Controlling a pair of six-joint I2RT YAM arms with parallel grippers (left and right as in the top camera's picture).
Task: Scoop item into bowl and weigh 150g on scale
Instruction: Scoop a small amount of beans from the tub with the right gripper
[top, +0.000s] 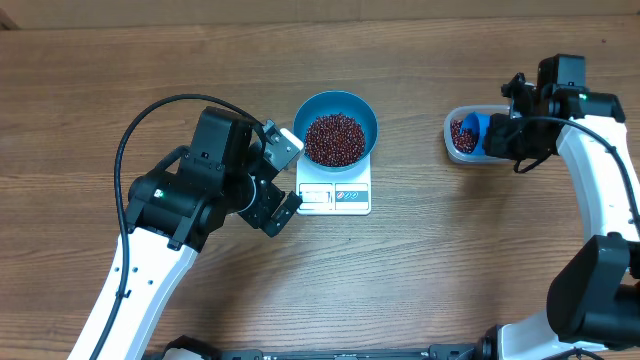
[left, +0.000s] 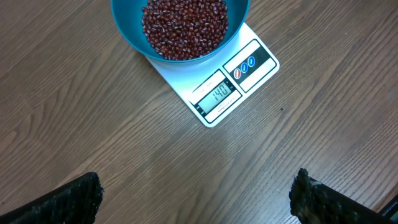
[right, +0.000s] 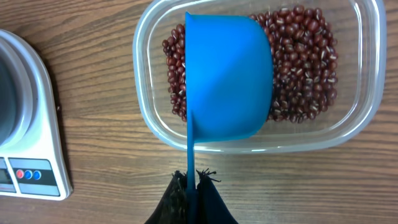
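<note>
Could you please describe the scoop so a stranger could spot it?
On the table, far right, stands a clear tub of red beans. The scoop hangs over it, handle pinched by the right gripper. Unlike the big blue bowl on the scale, it is small and handled.

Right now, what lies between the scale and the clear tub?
Nothing; the overhead view shows only bare wooden table between the scale and the tub.
</note>
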